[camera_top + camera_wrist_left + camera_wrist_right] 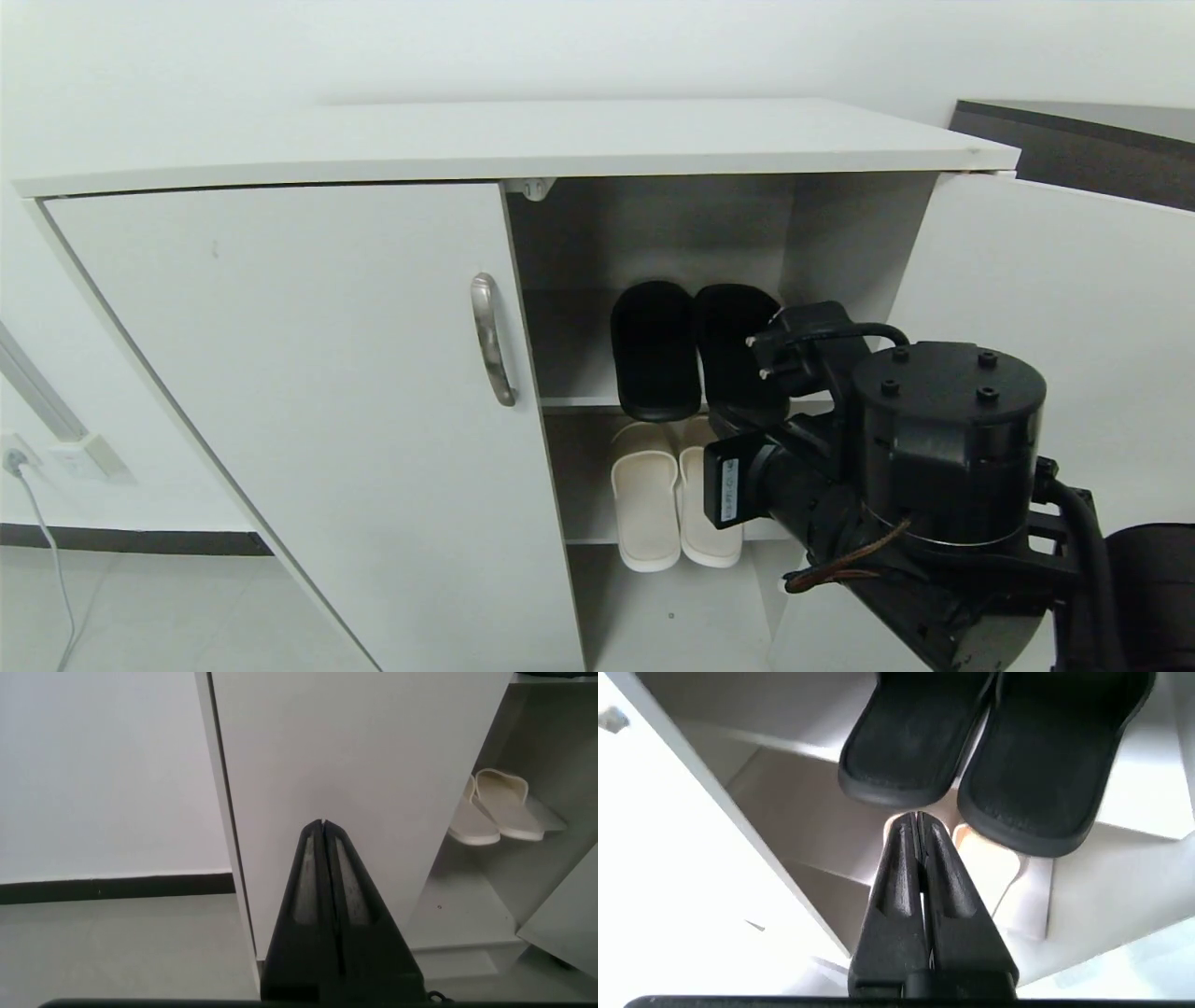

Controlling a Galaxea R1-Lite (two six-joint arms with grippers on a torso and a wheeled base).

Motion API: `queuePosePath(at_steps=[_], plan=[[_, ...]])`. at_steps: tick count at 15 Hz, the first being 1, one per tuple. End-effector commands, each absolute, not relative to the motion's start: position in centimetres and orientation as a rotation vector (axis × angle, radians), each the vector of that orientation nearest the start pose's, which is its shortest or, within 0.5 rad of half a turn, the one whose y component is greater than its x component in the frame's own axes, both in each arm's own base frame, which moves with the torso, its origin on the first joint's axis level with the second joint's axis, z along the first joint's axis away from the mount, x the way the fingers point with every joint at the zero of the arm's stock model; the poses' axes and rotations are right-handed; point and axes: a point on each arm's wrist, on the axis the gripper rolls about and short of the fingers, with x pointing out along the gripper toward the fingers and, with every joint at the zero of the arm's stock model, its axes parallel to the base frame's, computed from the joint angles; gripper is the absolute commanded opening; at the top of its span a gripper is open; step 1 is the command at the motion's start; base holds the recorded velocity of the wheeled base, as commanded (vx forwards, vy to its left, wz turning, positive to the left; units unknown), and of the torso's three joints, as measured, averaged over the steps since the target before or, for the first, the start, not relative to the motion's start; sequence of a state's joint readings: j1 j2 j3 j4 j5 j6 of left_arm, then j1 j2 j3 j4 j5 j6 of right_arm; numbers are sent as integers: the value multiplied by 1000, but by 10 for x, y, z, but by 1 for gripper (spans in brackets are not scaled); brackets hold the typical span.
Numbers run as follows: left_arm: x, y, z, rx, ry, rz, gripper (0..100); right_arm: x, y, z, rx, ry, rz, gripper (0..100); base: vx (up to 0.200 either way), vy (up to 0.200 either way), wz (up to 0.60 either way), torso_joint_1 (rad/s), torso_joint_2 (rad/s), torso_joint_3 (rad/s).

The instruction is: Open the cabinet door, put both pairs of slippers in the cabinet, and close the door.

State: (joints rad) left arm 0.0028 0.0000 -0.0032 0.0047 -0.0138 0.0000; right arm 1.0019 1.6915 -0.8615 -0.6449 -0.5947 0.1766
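Head view: the cabinet (523, 140) stands with its right door (1046, 308) swung open and its left door (308, 392) closed. The black slippers (655, 350) sit on the upper shelf (579, 403), and the white slippers (644, 504) on the lower shelf (588, 539).

Left wrist view: the left claw (322, 826) is clenched on nothing and faces the closed left door.

Right wrist view: the right claw (917, 819), also clenched on nothing, is close before the black slippers' overhanging ends.

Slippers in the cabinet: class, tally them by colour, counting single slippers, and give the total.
Black slippers: 2
White slippers: 2
Total: 4
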Motion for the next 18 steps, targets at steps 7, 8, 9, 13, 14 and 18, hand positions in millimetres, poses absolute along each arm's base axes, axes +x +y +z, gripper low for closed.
queuePosePath(at_steps=[7, 8, 9, 13, 14, 18], plan=[[-23, 0, 76, 0, 2, -11, 0, 176, 252, 197, 29, 178, 394, 0, -114, 0, 0, 2, 1, 1], [-23, 0, 76, 0, 2, -11, 0, 176, 252, 196, 28, 179, 393, 0, -200, 0, 0, -7, 7, 2], [-23, 0, 76, 0, 2, -11, 0, 176, 252, 196, 28, 179, 393, 0, -200, 0, 0, -2, 7, 7], [-23, 0, 76, -2, 2, -11, 0, 177, 252, 196, 30, 181, 391, 0, -200, 0, 0, 7, 0, 1], [-23, 0, 76, 0, 2, -11, 0, 177, 252, 194, 27, 184, 391, 0, -200, 0, 0, 7, 2, 2], [-23, 0, 76, 0, 2, -11, 0, 179, 253, 191, 21, 192, 387, 0, -200, 0, 0, 2, 4, 6]])
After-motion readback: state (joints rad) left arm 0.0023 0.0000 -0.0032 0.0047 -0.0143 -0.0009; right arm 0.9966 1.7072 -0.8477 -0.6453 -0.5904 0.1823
